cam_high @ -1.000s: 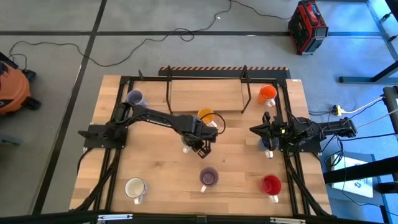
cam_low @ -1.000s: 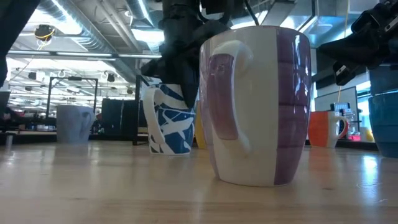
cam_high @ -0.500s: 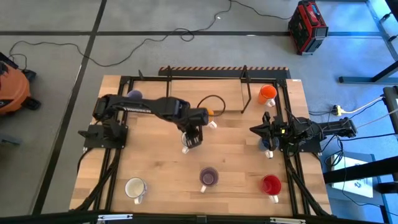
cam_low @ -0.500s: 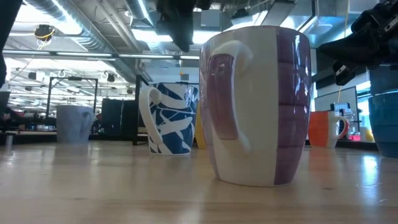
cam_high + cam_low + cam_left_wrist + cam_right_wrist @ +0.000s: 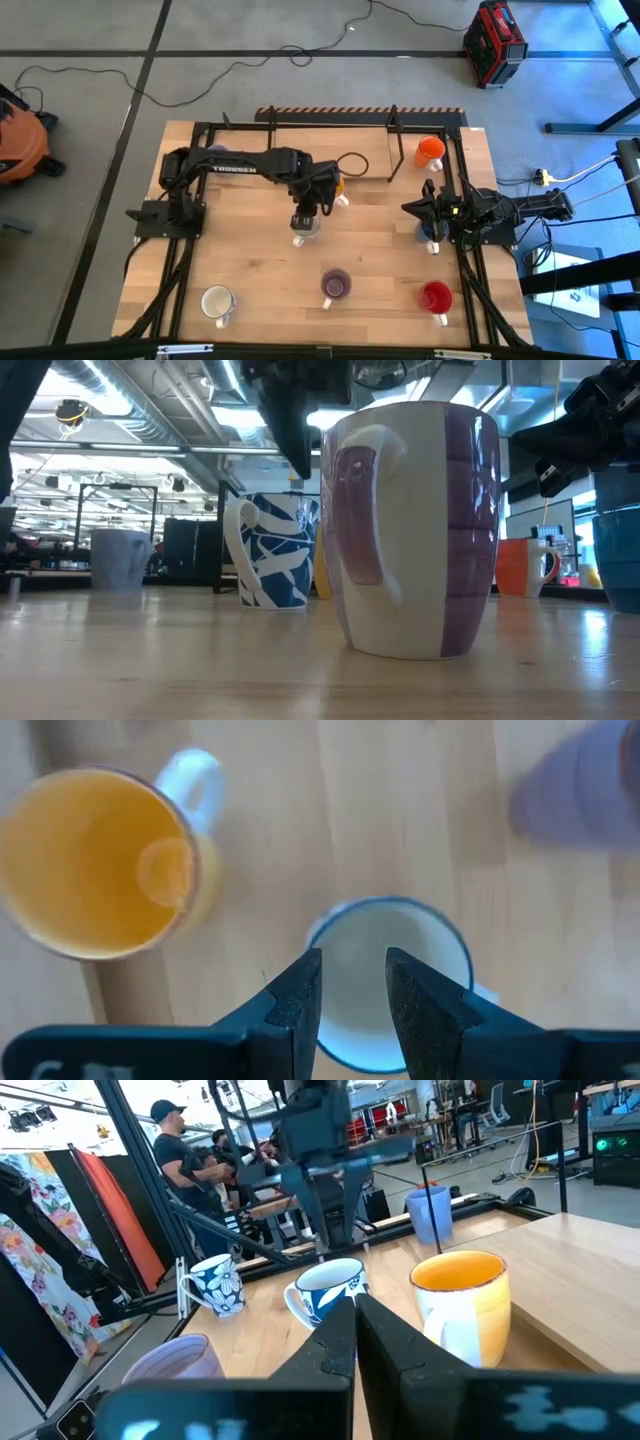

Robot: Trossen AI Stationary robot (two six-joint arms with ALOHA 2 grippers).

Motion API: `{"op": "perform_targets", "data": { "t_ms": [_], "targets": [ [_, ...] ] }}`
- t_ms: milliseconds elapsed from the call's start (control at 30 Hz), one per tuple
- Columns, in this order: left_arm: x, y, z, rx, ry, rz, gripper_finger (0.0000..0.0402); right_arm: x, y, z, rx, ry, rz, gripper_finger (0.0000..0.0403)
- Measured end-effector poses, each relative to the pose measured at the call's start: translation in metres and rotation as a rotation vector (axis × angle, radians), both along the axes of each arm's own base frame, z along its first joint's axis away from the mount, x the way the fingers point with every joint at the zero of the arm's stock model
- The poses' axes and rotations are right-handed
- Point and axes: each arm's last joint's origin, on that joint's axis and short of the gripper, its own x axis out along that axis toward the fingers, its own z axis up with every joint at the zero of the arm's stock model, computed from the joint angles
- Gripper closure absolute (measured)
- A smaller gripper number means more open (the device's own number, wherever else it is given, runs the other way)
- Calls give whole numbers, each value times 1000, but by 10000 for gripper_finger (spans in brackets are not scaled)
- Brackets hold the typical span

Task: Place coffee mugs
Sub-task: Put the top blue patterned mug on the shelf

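Blue-patterned white glossy mug (image 5: 305, 228) upright mid-worktop (image 5: 380, 255), beside yellow-orange mug (image 5: 95, 860). Left hand (image 5: 352, 1005) directly above it, fingers narrowly parted, holding nothing. Right hand (image 5: 408, 209) idle at right edge, fingers together. Risk: careless sideways swing clips rim, tipping mug.

blue-patterned mug (image 5: 305, 226) upright mid-table; yellow-orange mug (image 5: 100, 861) just beside, upright.
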Motion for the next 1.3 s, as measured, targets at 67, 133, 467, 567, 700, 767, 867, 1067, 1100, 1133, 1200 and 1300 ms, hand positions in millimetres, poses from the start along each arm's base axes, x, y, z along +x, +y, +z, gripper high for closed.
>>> {"op": "perform_targets", "data": {
  "t_ms": [67,133,467,567,700,767,867,1067,1100,1133,1200,1300],
  "targets": [
    [0,-2,-2,10,-1,-27,294,0,0,0,0,0,0,400],
    [-1,-5,-6,37,12,-37,294,0,0,0,0,0,0,400],
    [-2,-5,-37,112,25,-13,294,0,0,0,0,0,-1,400],
    [-1,-5,-45,110,11,-10,294,0,0,0,0,0,-1,400],
    [-2,-5,-57,110,11,-5,294,0,0,0,0,0,-1,400],
    [-3,-5,-62,111,10,-5,294,0,0,0,0,0,-1,400],
    [-4,-5,-70,117,2,-19,294,0,0,0,0,0,-2,400],
    [-5,-4,-78,126,8,-26,318,0,0,0,0,0,-2,400],
    [-4,-4,-80,125,9,-26,330,0,0,0,0,0,-2,400],
    [-4,-4,-81,125,16,-26,343,0,0,0,0,0,-2,400],
    [-4,-4,-81,125,18,-32,375,0,0,0,0,0,-2,400],
    [-4,-4,-80,118,11,-29,384,0,0,0,0,1,-2,400]
  ]
}}
